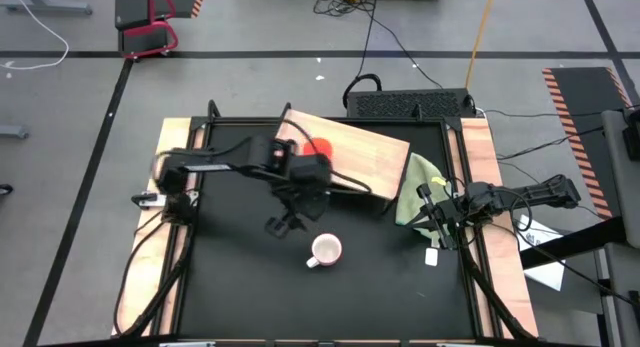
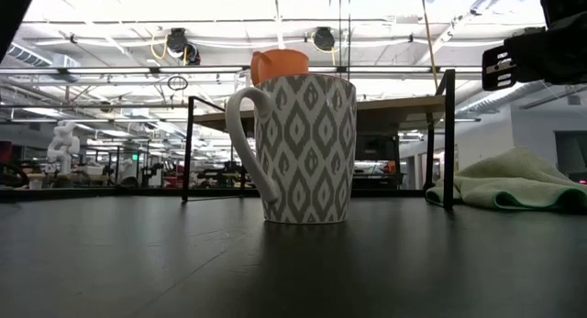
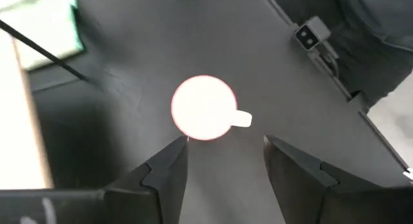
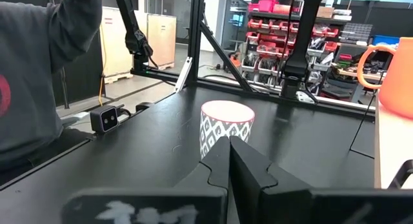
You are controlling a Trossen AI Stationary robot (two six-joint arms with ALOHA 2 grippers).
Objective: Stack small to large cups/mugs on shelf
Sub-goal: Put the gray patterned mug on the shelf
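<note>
- The high view looks straight down on the whole table (image 1: 250,287), both arms, and the floor around them.
- The low view sits at table-top height, very near the white mug (image 2: 305,146), facing level into the room.
- The left wrist view looks down past its own fingers (image 3: 169,169) onto the same mug's rim.
- The right wrist view looks level across the table, sharing the white mug and the orange-red mug (image 4: 395,82) with the low view.
</note>
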